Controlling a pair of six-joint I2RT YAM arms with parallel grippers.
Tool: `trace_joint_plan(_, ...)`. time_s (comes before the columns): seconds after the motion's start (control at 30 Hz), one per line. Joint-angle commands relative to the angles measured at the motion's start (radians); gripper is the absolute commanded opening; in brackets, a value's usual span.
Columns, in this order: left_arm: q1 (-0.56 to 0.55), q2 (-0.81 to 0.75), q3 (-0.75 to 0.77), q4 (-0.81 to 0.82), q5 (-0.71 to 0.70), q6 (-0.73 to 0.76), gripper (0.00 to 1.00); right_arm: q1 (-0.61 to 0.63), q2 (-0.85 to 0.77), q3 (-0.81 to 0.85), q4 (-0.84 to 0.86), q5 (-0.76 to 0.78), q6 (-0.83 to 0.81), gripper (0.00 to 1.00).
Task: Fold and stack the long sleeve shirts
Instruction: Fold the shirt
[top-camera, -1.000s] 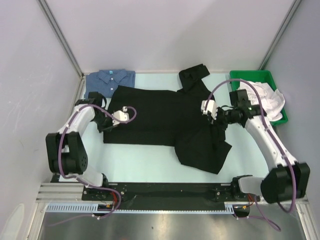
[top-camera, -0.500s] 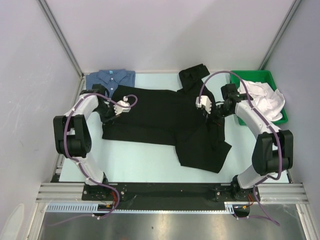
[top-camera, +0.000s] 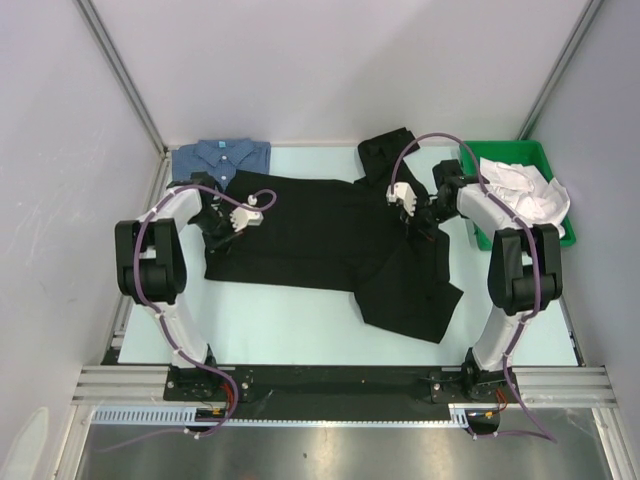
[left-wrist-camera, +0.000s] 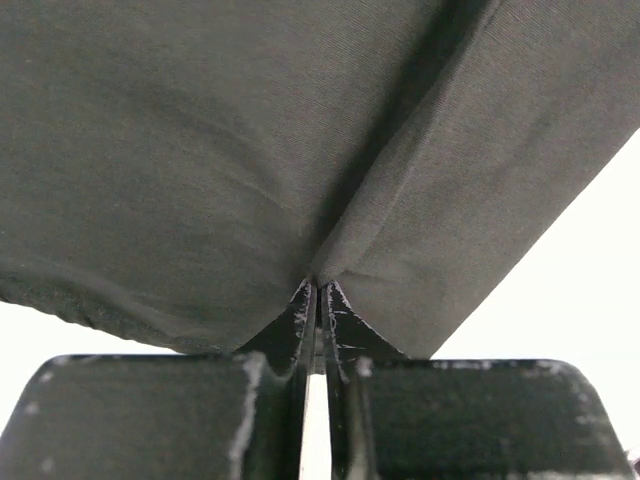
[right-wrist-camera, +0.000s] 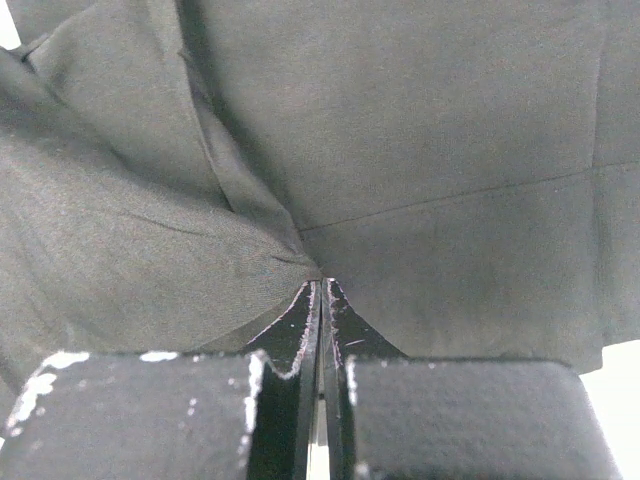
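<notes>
lying spread across the middle of the table (top-camera: 290, 320), the black shirt (top-camera: 320, 235) has its lower part trailing toward the near right. the left gripper (left-wrist-camera: 318, 290) is clamped on a fold at its left edge. the right gripper (right-wrist-camera: 320, 285) is pinched tight on a fold near its right side. the blue shirt (top-camera: 222, 160) sits folded just beyond, far left. a green bin (top-camera: 470, 155) at far right holds white cloth (top-camera: 525, 190).

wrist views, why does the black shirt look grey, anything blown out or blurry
Left wrist view: exposure lifts the black shirt to grey, the table burns out white, the left gripper looks soft near the lens. Right wrist view: same grey cast, clipped white corners, the right gripper pinches crisp weave. Top external view: the shirt reads true black, folds nearly lost.
</notes>
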Motion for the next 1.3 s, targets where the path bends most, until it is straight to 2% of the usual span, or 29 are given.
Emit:
trace_joint_plan(0.0,-0.006,0.007,0.049,0.0,0.018,-0.031,0.11,-0.004,0.046,0.059,-0.048,0.005,-0.021,0.01)
trace_joint_plan(0.03,-0.006,0.007,0.05,0.0,0.021,-0.037,0.22,-0.003,0.05,0.059,-0.057,0.009,-0.014,0.14)
trace_joint_plan(0.1,-0.003,0.009,0.078,-0.027,0.056,-0.059,0.32,-0.006,0.047,0.067,-0.08,0.037,0.014,0.27)
trace_joint_plan(0.13,-0.005,-0.003,0.09,-0.039,0.079,-0.071,0.37,-0.015,0.04,0.071,-0.088,0.046,0.029,0.42)
trace_joint_plan(0.2,0.003,-0.037,0.116,-0.064,0.171,-0.088,0.4,-0.061,0.014,0.084,-0.105,0.064,0.072,0.53)
trace_joint_plan(0.23,0.003,-0.08,0.124,-0.066,0.202,-0.127,0.48,-0.078,-0.032,0.093,-0.107,0.074,0.09,0.62)
trace_joint_plan(0.27,0.003,-0.1,0.139,-0.072,0.229,-0.148,0.53,-0.098,-0.066,0.096,-0.128,0.074,0.123,0.66)
trace_joint_plan(0.33,-0.006,-0.157,0.145,-0.082,0.315,-0.187,0.68,-0.139,-0.185,0.084,-0.156,0.054,0.135,0.83)
trace_joint_plan(0.37,-0.019,-0.177,0.133,-0.085,0.332,-0.194,0.7,-0.171,-0.228,0.069,-0.203,0.037,0.126,0.85)
trace_joint_plan(0.4,-0.029,-0.203,0.118,-0.084,0.343,-0.192,0.78,-0.176,-0.271,0.043,-0.231,0.031,0.082,0.86)
trace_joint_plan(0.47,-0.088,-0.281,0.037,-0.038,0.354,-0.189,0.79,-0.166,-0.422,-0.058,-0.327,-0.004,0.011,0.86)
trace_joint_plan(0.6,-0.128,-0.338,-0.066,0.042,0.382,-0.224,0.82,0.026,-0.672,-0.29,-0.392,0.063,-0.107,0.83)
trace_joint_plan(0.7,-0.132,-0.324,-0.074,0.063,0.386,-0.276,0.82,0.214,-0.804,-0.454,-0.392,0.112,-0.138,0.81)
trace_joint_plan(0.73,-0.132,-0.323,-0.075,0.062,0.388,-0.29,0.82,0.323,-0.818,-0.484,-0.38,0.15,-0.111,0.81)
trace_joint_plan(0.83,-0.132,-0.349,-0.098,0.072,0.385,-0.295,0.83,0.498,-0.796,-0.563,-0.309,0.218,0.0,0.81)
trace_joint_plan(0.97,-0.132,-0.405,-0.149,0.086,0.355,-0.292,0.84,0.617,-0.686,-0.639,-0.149,0.317,0.132,0.77)
trace_joint_plan(1.27,-0.132,-0.536,-0.241,0.046,0.36,-0.269,0.84,0.671,-0.519,-0.748,0.116,0.517,0.218,0.72)
